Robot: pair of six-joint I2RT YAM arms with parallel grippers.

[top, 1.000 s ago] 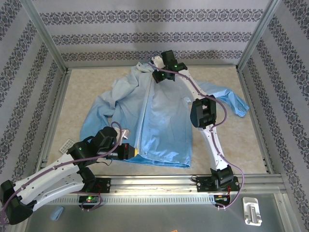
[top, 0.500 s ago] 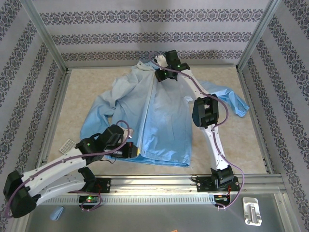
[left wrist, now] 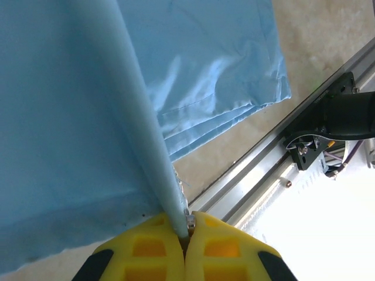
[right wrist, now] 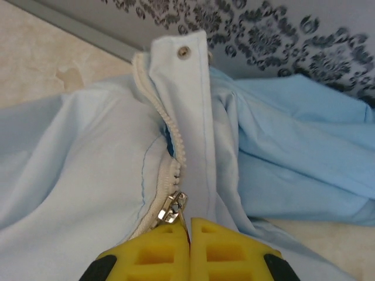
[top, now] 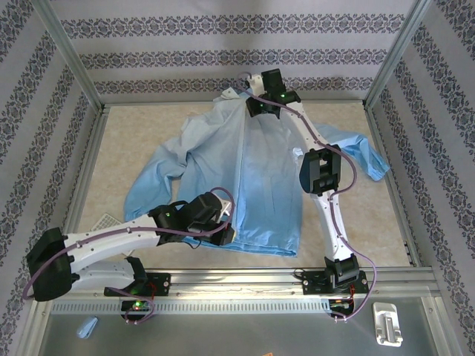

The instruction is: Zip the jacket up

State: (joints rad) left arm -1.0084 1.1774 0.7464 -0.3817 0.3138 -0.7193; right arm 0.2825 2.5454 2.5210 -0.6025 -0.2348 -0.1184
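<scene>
The light-blue jacket (top: 252,170) lies spread front-up on the table, collar toward the far wall. My left gripper (top: 228,236) is at the hem, and its yellow fingers (left wrist: 146,246) are shut on the bottom end of the zipper, where the pale front placket (left wrist: 140,117) runs away taut. My right gripper (top: 256,100) is up at the collar. In the right wrist view it (right wrist: 188,225) is shut on the pull tab of the silver slider (right wrist: 171,209). A short stretch of white zipper teeth (right wrist: 170,134) above the slider stands apart, below the snap (right wrist: 184,52).
An aluminium rail (top: 297,278) runs along the table's near edge, just below the hem. A small blue scrap (top: 88,327) and a white clip (top: 388,324) lie on the near ledge. A white grid piece (top: 106,221) lies by the left sleeve. Patterned walls enclose the table.
My right gripper has moved a little to the right at the collar. My left gripper has moved right along the hem, and the jacket front has shifted right and straightened.
</scene>
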